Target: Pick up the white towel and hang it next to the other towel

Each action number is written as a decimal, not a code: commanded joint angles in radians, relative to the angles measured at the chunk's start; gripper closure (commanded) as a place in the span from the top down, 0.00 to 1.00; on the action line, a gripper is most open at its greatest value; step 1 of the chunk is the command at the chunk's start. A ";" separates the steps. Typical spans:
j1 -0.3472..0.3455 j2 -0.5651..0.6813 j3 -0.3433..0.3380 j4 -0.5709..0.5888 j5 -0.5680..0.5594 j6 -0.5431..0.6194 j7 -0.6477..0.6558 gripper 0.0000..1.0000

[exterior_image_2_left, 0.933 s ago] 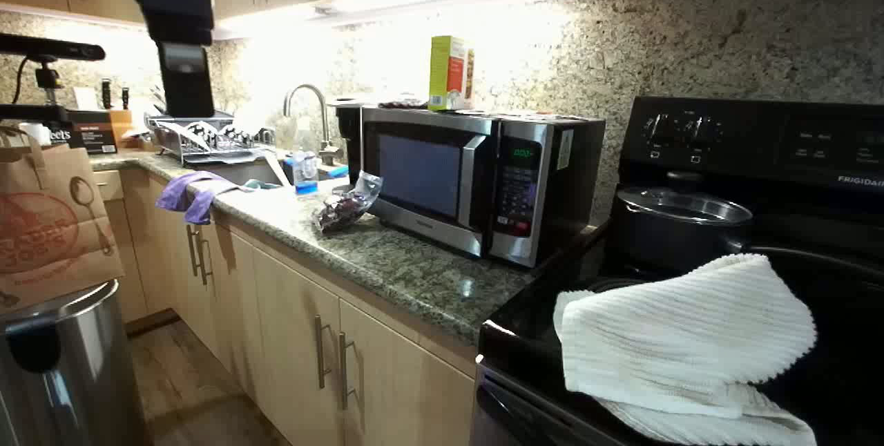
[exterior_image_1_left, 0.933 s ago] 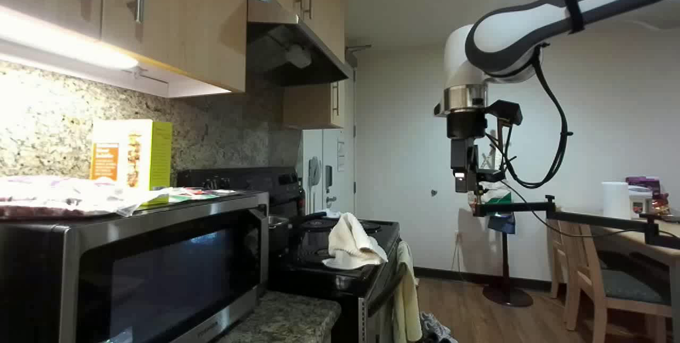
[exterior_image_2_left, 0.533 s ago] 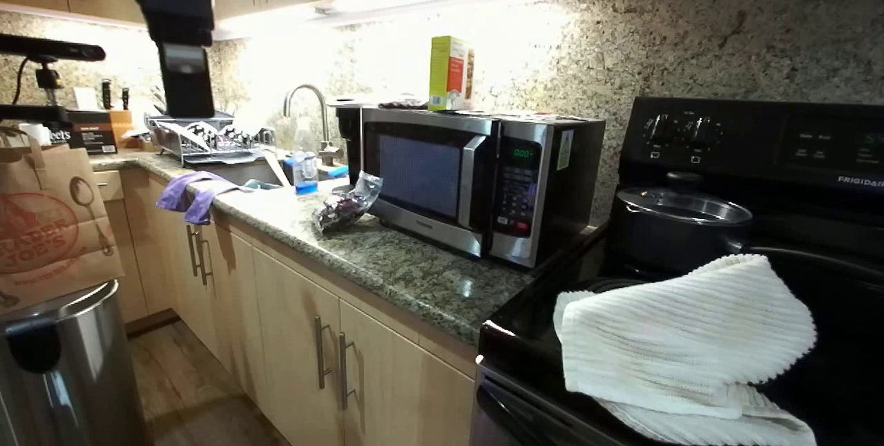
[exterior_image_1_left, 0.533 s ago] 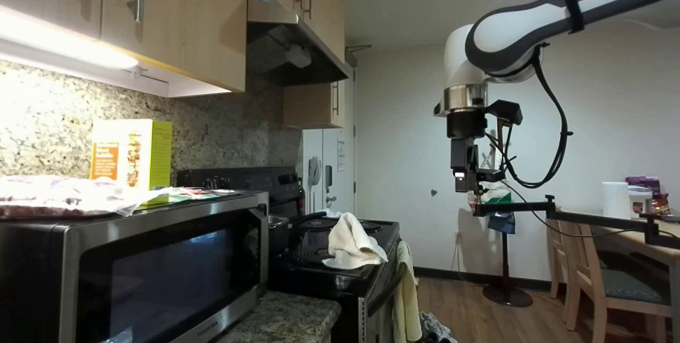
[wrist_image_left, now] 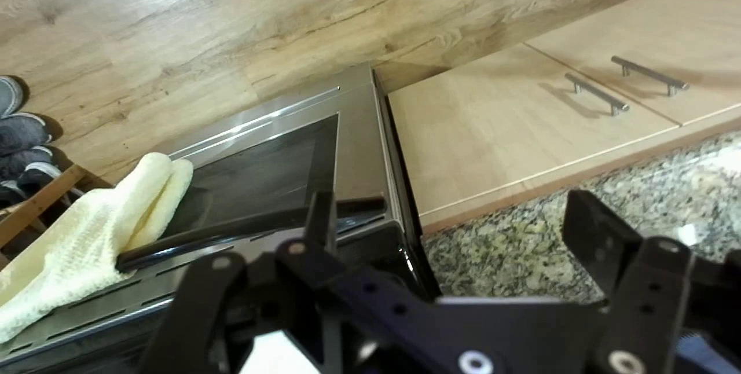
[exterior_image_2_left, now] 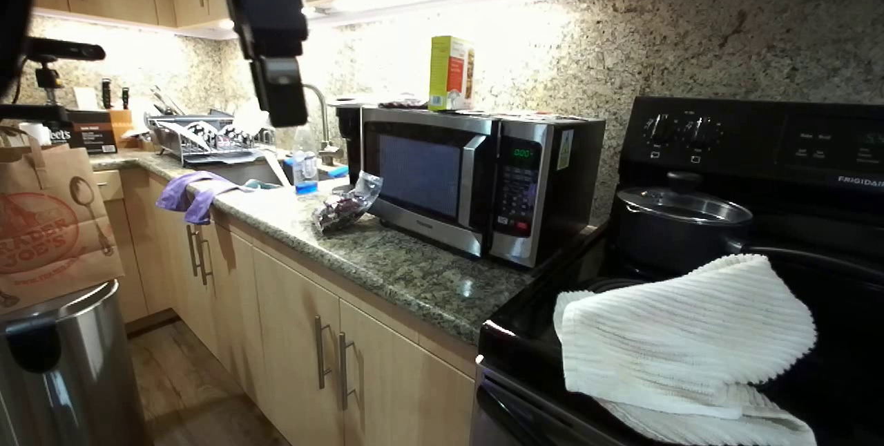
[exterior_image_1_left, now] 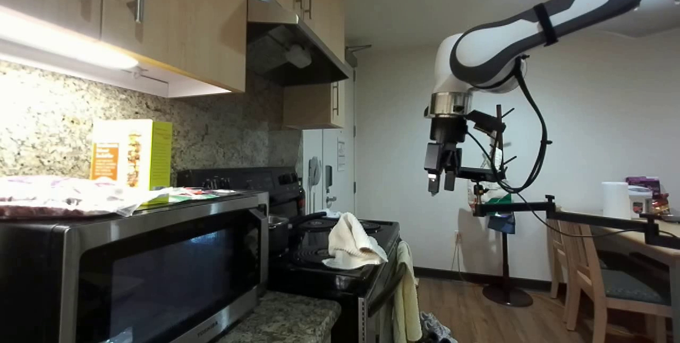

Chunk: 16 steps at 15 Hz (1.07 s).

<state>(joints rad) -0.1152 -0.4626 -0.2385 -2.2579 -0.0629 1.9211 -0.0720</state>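
The white towel (exterior_image_1_left: 355,245) lies crumpled on the black stove top, one fold standing up in a peak. It also shows in an exterior view (exterior_image_2_left: 680,335), ribbed and folded over. In the wrist view a white patch (wrist_image_left: 277,355) shows behind the gripper's linkage and may be this towel. The other towel (exterior_image_1_left: 406,292), pale yellow, hangs over the oven handle; it also shows in the wrist view (wrist_image_left: 116,229). My gripper (exterior_image_1_left: 441,190) is in the air, above and to the right of the stove there. In the wrist view the gripper (wrist_image_left: 452,206) is open and empty.
The oven handle (wrist_image_left: 231,241) runs along the stove front. A lidded pot (exterior_image_2_left: 680,225) stands on the stove by the microwave (exterior_image_2_left: 428,177). A range hood (exterior_image_1_left: 297,40) hangs above. A black camera arm (exterior_image_1_left: 515,206) stands near the gripper. Shoes (wrist_image_left: 26,136) lie on the floor.
The arm and gripper have moved toward the stove, leftward in an exterior view and rightward in an exterior view, and the gripper has turned a little. Both towels are unmoved.
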 commanded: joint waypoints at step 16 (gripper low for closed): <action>-0.124 0.426 -0.029 0.183 -0.012 0.475 0.100 1.00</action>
<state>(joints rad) -0.2295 -0.0386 -0.2761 -2.0791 -0.0774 2.4008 0.0318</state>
